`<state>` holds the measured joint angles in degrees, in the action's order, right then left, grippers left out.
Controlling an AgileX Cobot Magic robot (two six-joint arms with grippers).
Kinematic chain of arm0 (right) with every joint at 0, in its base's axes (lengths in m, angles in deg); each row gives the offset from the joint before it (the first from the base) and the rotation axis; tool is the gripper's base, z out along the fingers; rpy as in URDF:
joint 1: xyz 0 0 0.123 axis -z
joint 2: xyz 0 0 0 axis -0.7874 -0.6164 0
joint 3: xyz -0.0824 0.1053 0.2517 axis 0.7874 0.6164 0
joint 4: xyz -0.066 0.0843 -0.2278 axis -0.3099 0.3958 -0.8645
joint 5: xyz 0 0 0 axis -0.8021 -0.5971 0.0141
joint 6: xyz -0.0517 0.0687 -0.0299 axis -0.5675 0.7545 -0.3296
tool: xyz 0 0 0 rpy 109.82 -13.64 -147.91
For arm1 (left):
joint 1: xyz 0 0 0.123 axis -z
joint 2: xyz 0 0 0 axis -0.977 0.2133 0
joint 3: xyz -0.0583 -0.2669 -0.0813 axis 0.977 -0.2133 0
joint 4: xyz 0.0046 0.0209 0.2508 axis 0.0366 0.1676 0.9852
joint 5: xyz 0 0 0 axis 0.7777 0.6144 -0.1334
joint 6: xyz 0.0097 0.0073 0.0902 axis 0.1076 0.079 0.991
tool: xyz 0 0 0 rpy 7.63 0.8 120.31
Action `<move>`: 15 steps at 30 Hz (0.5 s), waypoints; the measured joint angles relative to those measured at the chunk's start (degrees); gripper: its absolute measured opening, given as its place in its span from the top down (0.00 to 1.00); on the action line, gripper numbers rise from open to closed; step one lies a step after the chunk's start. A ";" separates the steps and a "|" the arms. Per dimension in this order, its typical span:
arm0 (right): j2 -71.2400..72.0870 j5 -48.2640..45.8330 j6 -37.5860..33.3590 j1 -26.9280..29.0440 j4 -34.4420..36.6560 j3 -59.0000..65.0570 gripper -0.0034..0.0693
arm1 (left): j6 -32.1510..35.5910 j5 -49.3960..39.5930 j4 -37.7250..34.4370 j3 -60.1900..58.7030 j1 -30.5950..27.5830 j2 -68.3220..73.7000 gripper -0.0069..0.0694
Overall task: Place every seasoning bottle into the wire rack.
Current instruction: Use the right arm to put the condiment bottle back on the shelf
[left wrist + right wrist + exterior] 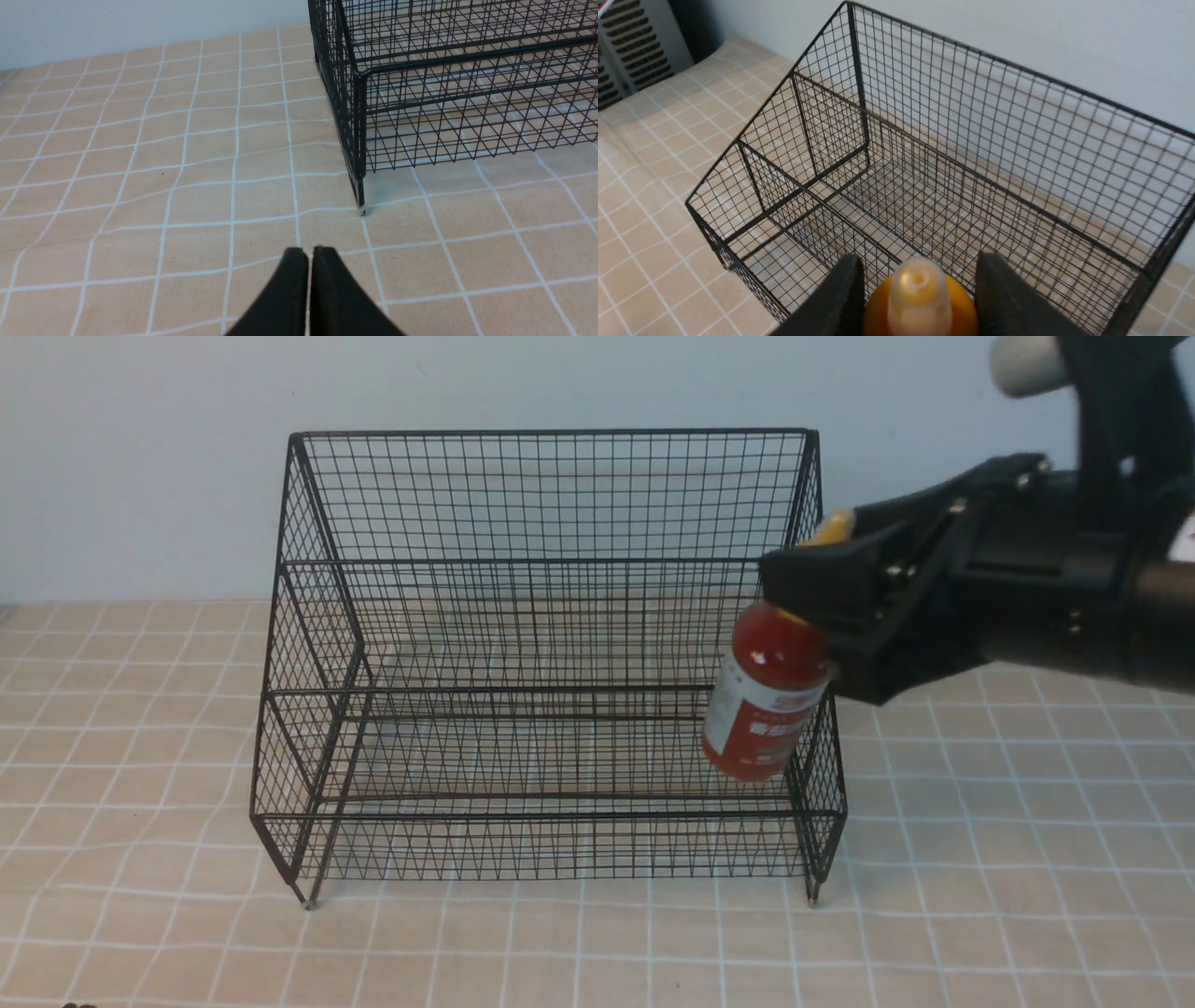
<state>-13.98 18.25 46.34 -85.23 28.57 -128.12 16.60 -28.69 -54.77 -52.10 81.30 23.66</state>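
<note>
The seasoning bottle (766, 695), red sauce with a white-and-red label, hangs tilted in the air at the right end of the black wire rack (541, 560). My right gripper (805, 583) is shut on its yellow cap and reaches in from the right. In the right wrist view the yellow nozzle cap (919, 298) sits between the two fingers of the gripper (917, 268), with the empty rack (924, 163) below and beyond it. My left gripper (308, 252) is shut and empty, low over the cloth near the rack's front left foot (361, 205).
A beige cloth with a white grid (980, 896) covers the table. A pale wall (140, 457) stands close behind the rack. A grey slatted unit (630, 42) shows past the table's far left edge in the right wrist view.
</note>
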 joint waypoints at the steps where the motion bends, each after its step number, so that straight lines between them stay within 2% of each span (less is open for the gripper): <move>1: -1.83 1.50 -0.05 -0.68 0.26 0.00 0.57 | 0.00 0.00 0.00 0.00 0.00 0.00 0.92; 5: -7.89 4.69 -0.23 -1.11 1.43 0.00 0.57 | 0.00 0.00 0.00 0.00 0.00 0.00 0.92; 15: -17.44 5.48 -0.30 -1.11 1.47 0.00 0.57 | 0.00 0.00 0.00 0.00 0.00 0.00 0.92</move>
<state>-31.42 23.72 46.05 -86.34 30.04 -128.12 16.60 -28.69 -54.77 -52.10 81.30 23.66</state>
